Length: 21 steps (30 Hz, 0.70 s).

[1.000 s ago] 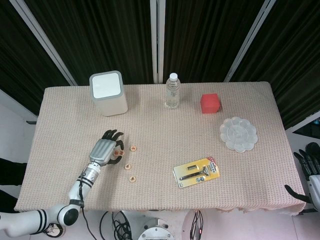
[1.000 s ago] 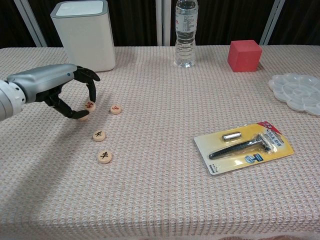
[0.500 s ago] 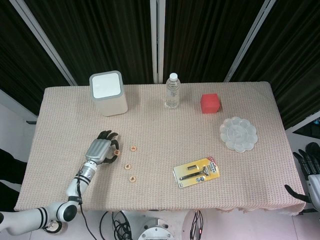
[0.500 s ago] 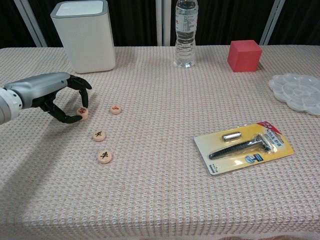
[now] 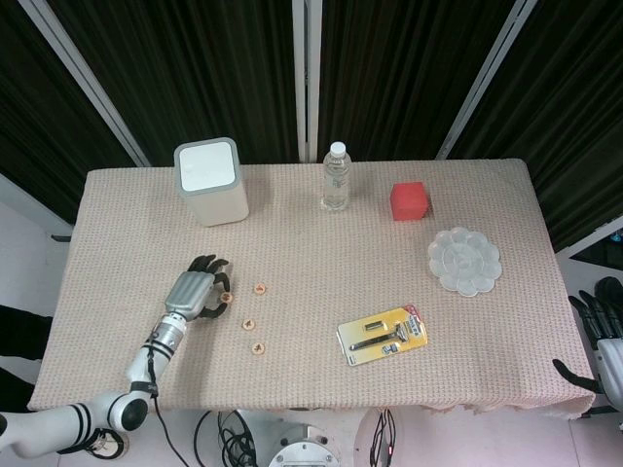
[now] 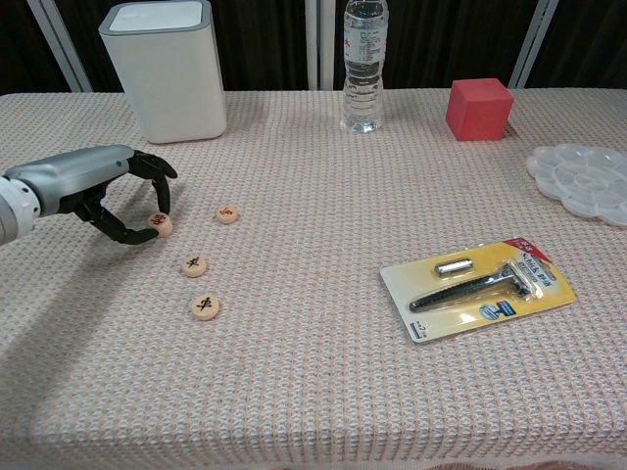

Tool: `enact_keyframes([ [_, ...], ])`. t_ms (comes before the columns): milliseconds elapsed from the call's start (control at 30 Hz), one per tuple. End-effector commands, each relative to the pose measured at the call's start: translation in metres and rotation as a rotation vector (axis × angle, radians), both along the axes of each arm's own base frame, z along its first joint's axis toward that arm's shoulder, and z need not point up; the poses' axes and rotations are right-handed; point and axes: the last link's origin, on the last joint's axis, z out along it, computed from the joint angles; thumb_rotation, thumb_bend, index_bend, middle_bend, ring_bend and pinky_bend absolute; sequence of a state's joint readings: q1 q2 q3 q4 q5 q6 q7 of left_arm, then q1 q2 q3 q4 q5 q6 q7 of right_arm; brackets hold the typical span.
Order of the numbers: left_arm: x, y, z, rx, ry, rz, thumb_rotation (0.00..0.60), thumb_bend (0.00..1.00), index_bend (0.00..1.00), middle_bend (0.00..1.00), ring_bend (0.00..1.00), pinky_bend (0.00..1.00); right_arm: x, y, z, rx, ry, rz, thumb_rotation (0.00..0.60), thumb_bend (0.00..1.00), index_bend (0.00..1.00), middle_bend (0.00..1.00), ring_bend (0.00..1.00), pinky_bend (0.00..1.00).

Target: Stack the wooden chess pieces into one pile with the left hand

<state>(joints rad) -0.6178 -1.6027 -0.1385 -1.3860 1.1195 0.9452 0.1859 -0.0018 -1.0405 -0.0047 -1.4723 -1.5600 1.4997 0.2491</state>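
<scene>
Black curtains with pale diagonal struts back the scene; beige woven tablecloth (image 5: 311, 243) covers the whole table. Left hand (image 6: 93, 186), grey-backed with black fingers, sits at the near-left of the cloth and pinches one round wooden chess piece with a red character (image 6: 161, 224) between thumb and a finger, disc resting on top of another piece on the cloth. Three more discs lie flat and apart: red-marked round piece (image 6: 227, 213) just right of the hand, black-marked round piece (image 6: 195, 264) nearer the camera, second black-marked piece (image 6: 205, 306) nearest. Pile of two so far, so stacking is under way. Right hand (image 5: 602, 326) hangs off the table's right edge, fingers spread, holding nothing.

Elsewhere: white square-topped bin (image 5: 210, 180) back left, clear plastic water bottle (image 5: 336, 177) back centre, red cube (image 5: 410, 200), white round paint palette (image 5: 464, 261), razor in yellow blister pack (image 5: 383, 336).
</scene>
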Motion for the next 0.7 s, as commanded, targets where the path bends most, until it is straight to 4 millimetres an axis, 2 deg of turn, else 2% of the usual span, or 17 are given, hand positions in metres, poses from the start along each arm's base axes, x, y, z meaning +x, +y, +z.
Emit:
enact_keyframes([
  [33, 0.0, 0.0, 0.001, 0.001, -0.002, 0.0, 0.6, 0.31, 0.45, 0.13, 0.0, 0.0, 0.0, 0.0, 0.0, 0.0, 0.0, -0.001, 0.6, 0.14, 0.0, 0.0, 0.0, 0.0],
  [533, 0.007, -0.004, 0.005, 0.005, -0.014, -0.026, 0.6, 0.31, 0.35, 0.12, 0.0, 0.0, -0.002, 0.0, 0.001, -0.007, -0.004, -0.003, 0.6, 0.14, 0.0, 0.0, 0.0, 0.0],
  [700, 0.028, -0.018, 0.013, 0.015, -0.067, -0.104, 0.6, 0.3, 0.34, 0.11, 0.0, 0.0, -0.003, -0.001, 0.001, -0.008, -0.005, -0.005, 0.6, 0.14, 0.0, 0.0, 0.0, 0.0],
])
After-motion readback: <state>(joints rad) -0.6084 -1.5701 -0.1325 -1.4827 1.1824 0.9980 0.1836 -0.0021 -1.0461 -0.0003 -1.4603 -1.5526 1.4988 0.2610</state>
